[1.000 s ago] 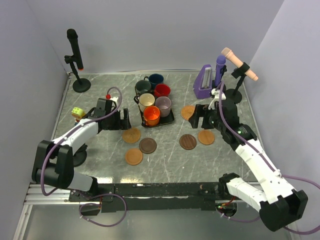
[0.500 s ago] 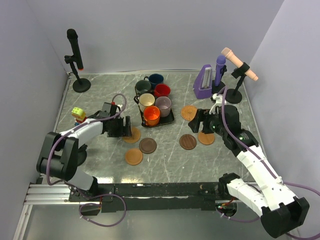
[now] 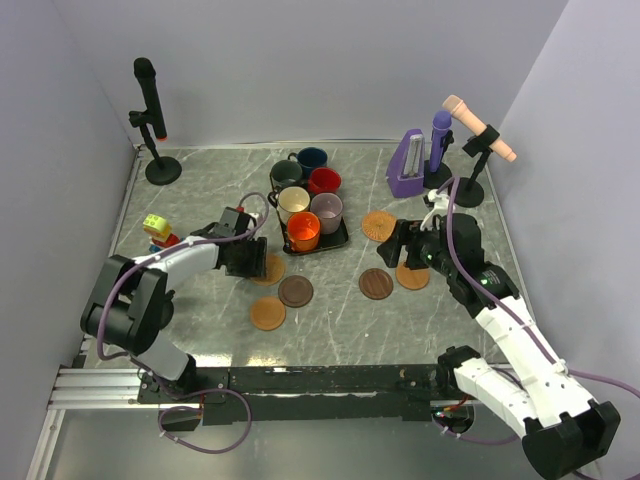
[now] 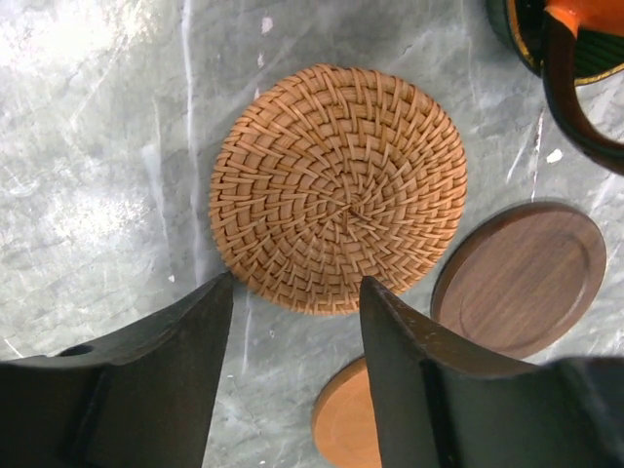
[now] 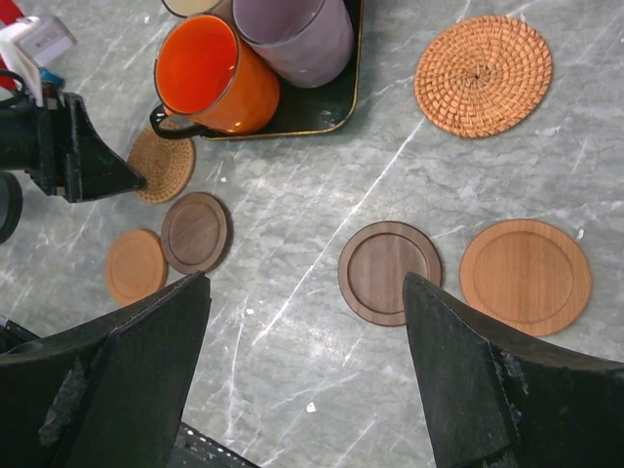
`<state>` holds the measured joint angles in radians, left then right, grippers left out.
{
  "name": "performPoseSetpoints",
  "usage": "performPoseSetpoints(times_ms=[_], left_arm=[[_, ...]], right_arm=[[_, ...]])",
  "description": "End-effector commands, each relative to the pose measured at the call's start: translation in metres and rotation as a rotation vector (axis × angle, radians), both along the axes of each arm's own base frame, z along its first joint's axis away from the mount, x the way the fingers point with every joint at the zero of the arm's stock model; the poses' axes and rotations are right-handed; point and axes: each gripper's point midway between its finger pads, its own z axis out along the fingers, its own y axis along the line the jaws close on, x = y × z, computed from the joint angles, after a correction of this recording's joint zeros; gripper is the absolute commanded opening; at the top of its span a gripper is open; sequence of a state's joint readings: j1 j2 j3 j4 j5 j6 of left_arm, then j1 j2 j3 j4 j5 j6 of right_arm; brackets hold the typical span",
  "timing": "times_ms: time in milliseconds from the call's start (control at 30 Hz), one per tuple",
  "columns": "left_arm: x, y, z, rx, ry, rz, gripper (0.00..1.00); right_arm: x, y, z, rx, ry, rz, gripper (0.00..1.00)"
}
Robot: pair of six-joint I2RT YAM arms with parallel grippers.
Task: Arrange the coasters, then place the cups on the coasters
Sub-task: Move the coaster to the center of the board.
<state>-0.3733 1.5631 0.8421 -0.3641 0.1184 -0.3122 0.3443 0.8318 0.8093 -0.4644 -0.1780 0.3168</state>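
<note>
Six cups stand on a black tray (image 3: 343, 238): orange (image 3: 303, 231), cream (image 3: 293, 203), mauve (image 3: 327, 211), red (image 3: 323, 181), grey-green (image 3: 286, 175), navy (image 3: 312, 158). Left of the tray lie a woven coaster (image 4: 338, 185), a dark brown coaster (image 4: 522, 278) and a smooth orange coaster (image 4: 346, 419). My left gripper (image 4: 295, 292) is open, its tips at the woven coaster's near edge, nothing between them. On the right lie a woven coaster (image 5: 483, 75), a dark brown coaster (image 5: 390, 273) and a smooth orange coaster (image 5: 525, 276). My right gripper (image 5: 307, 283) hangs open above them.
A black microphone on a stand (image 3: 150, 110) is at the back left, a tan one (image 3: 478, 130) at the back right beside a purple holder (image 3: 410, 165). A small stack of toy bricks (image 3: 157, 230) sits near the left wall.
My left gripper has moved right to the woven coaster by the tray and its jaws have narrowed. My right gripper has shifted slightly toward the near side.
</note>
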Motion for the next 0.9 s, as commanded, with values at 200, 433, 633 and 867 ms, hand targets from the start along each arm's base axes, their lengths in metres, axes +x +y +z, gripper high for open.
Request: performPoseSetpoints(times_ms=[200,433,633,867], left_arm=[[-0.031,-0.032,-0.031,0.047,0.103,-0.092,0.57],[-0.028,-0.033,-0.023,0.064,0.058,-0.095,0.61],[-0.001,-0.017,0.009,0.139,-0.103,-0.051,0.64],[0.033,-0.013,0.026,0.068,-0.155,-0.022,0.69]], right_arm=[[0.0,0.004,0.005,0.018,-0.033,0.016,0.86],[-0.003,0.002,0.003,0.012,-0.03,0.015,0.86],[-0.002,0.002,0.006,0.0,-0.031,0.025,0.86],[-0.001,0.006,0.01,0.011,-0.037,0.037,0.87]])
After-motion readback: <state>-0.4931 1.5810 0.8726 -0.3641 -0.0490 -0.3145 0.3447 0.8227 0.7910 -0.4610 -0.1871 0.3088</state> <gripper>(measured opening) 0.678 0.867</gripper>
